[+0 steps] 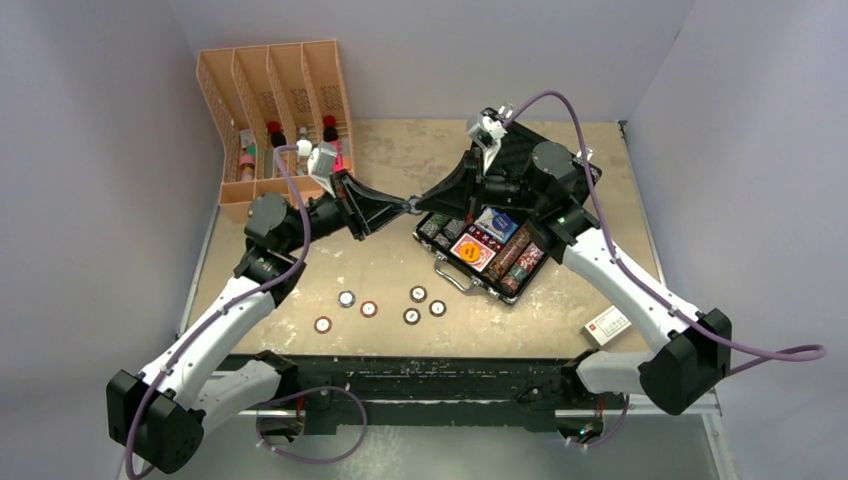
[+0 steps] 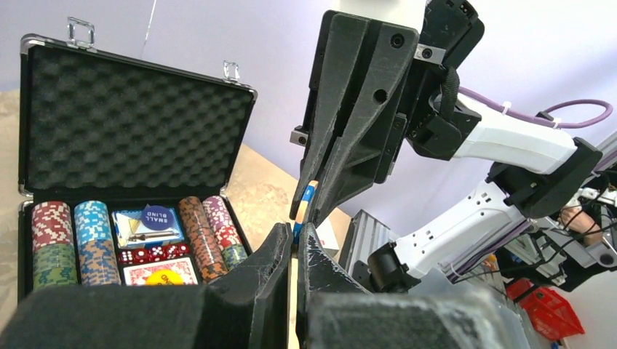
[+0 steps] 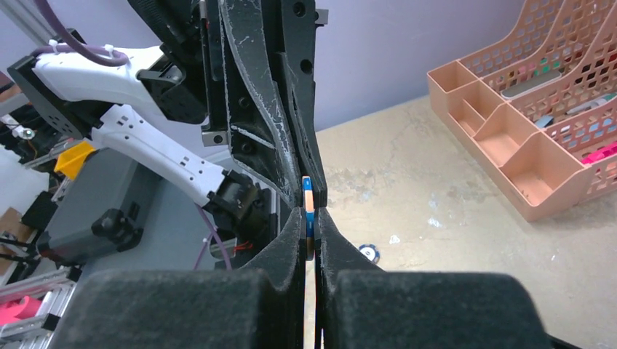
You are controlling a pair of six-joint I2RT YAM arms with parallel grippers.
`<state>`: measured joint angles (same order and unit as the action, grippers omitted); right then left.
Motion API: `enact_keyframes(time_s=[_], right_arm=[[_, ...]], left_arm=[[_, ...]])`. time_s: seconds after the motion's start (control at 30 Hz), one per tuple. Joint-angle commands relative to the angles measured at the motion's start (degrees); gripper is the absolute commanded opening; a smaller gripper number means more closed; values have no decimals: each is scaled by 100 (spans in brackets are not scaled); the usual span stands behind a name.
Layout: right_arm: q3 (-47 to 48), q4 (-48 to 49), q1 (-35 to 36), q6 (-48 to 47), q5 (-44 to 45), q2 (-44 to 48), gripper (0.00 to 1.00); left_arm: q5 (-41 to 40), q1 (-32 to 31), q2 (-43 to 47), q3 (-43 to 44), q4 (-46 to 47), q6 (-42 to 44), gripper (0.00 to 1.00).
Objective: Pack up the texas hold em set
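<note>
Both grippers clamp one blue-edged chip (image 3: 308,196) on edge in mid-air, just beside the open briefcase (image 2: 131,109). My left gripper (image 2: 295,238) is closed on one side of it and my right gripper (image 3: 311,220) on the other. I judge this a handover, so I'd loosen the left slowly and watch that the chip doesn't twist. More loose chips (image 1: 369,309) wait on the desk (image 1: 560,320).

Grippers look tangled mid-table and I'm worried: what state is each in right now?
Left gripper: closed on a blue-and-orange-edged poker chip.
Right gripper: closed on the same poker chip.
</note>
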<state>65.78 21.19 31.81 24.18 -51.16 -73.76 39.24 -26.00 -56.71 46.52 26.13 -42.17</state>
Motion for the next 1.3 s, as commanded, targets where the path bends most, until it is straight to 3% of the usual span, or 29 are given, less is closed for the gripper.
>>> enact_keyframes(time_s=[0.0,0.03,0.1,0.23,0.37,0.57,0.8,1.27], right_arm=[[179,408,28,68,-154,111,0],[154,378,23,8,-55,137,0],[121,278,35,-127,163,166,0],[217,-936,34,-1272,1308,39,0],[216,-1825,33,-1964,2749,-378,0],[112,-2419,60,-2282,4069,-1077,0],[119,-2616,140,-2533,4721,-1763,0],[185,-2475,195,-2700,4917,-2485,4]], left_arm=[[-148,-2,140,181,56,234,0],[-282,-4,142,189,-203,343,1],[-637,-2,149,247,-720,583,20],[-2008,-2,282,392,-1974,1130,40],[-4044,-2,460,320,-2766,1194,47],[-5767,-2,179,508,-3810,1183,48],[-5897,-2,36,436,-3870,1137,48],[-5397,-2,-304,506,-3923,1246,45]])
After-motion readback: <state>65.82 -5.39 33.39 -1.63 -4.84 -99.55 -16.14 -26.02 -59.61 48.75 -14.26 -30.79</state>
